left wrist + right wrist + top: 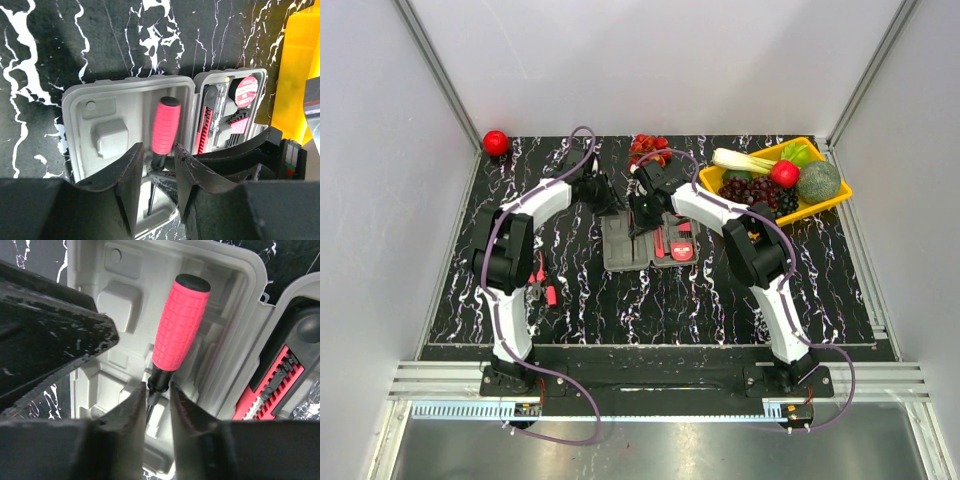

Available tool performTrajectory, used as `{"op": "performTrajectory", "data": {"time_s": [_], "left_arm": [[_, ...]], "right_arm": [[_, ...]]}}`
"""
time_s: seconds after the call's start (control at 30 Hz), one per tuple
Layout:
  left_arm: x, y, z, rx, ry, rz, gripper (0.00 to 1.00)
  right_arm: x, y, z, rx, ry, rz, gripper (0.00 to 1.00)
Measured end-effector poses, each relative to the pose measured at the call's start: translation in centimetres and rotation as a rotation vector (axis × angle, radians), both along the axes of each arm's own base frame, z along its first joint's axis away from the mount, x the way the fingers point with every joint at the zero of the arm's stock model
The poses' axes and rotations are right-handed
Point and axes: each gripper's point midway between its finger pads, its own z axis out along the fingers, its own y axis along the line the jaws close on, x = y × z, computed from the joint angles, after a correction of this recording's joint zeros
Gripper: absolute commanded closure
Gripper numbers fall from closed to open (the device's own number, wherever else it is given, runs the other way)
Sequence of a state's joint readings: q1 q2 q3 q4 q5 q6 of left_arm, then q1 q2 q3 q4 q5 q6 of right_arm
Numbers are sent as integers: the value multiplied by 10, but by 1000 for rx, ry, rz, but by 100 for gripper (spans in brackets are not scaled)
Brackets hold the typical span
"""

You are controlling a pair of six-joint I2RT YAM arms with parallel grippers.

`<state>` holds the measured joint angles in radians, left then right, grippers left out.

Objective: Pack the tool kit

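The grey tool case (618,248) lay open on the marbled table (720,300) between the 2 arms. The red-handled screwdriver (180,325) rested in its left half as the top view showed it, along the long moulded channel, though whether it was pressed fully home could not be told. The right gripper (157,390) had its fingers slightly apart, 1 on each side of the black collar and shaft, clamping nothing. The left gripper (159,150) hung just beside it over 1 edge of the case, jaws likewise parted and empty. Done well, the release called for a straight lift clear of the shaft, so the screwdriver was not dragged out. A light press on the handle would then seat it. The round tape measure (246,91) sat in the other half.
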<state>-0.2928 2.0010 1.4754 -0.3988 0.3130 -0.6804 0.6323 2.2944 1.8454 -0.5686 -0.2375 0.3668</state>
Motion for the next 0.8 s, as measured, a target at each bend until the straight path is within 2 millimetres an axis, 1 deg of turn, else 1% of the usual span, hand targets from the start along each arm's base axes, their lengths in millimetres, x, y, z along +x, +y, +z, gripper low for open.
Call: {"op": "performTrajectory", "data": {"time_s": [0.07,0.17,0.27,0.43,0.53,0.8], "left_arm": [[1,-3,1,-4,-2,-5,64],[4,-8,1,-8,-5,-14,65],[9,-12,-1,-14,-7,-22,65],[10,-18,-5,-17,-1,-33,67],[9,-20,-8,-15,5,-40,68],[3,-24,-30,11,45,-64,71]], "right_arm": [[2,0,1,-2,-9,-7,61],[4,-2,0,-7,-19,-16,60],[4,-4,0,-12,-29,-27,64],[2,-10,2,-14,-40,-58,71],[-4,-14,5,-13,-34,-71,73],[-14,-18,8,6,-19,-83,76]]}}
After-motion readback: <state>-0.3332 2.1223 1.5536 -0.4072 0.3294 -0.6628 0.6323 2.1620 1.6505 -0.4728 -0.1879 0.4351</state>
